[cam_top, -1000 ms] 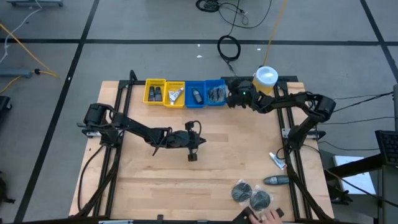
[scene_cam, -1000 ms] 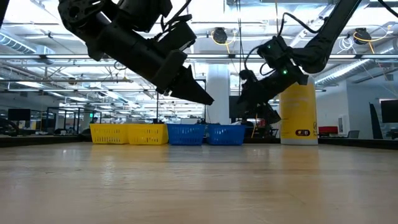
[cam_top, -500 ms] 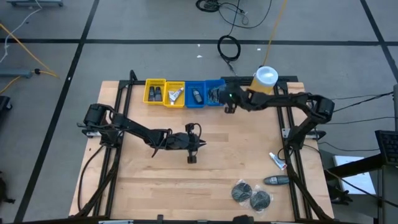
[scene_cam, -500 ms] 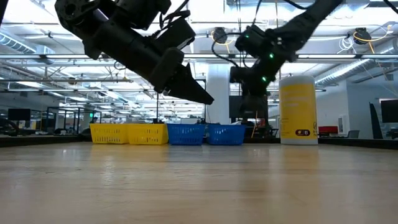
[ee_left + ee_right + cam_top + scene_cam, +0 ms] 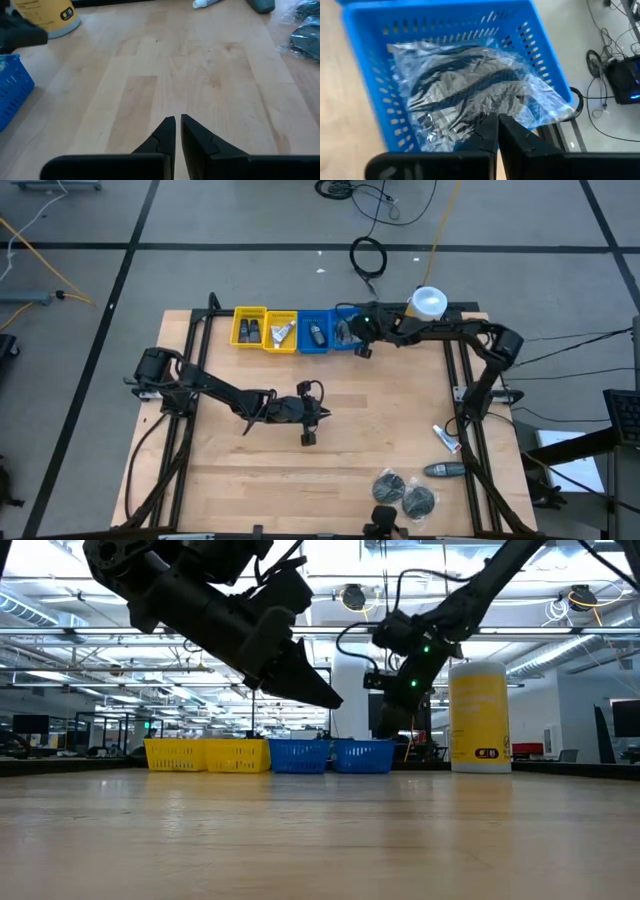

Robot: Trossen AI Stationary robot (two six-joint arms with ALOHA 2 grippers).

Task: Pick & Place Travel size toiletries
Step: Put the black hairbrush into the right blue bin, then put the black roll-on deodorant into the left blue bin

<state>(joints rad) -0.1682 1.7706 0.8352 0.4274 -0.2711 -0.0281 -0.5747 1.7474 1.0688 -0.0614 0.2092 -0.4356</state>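
Note:
The travel size toiletries still out on the table lie at its near right: two dark round packets, a dark bottle and a white tube. My right gripper hangs shut over the rightmost blue bin, above a clear packet with dark pieces lying in it. In the low view it stands higher than the bin rims. My left gripper hovers shut and empty over the middle of the table.
Two yellow bins and a second blue bin line the far edge, each holding small items. A yellow canister with a white lid stands at the far right. Bare wood lies between the arms.
My right gripper has turned and come down a little at the rightmost blue bin, and its fingers have closed. A person's hand at the near edge by the packets has drawn back out of view.

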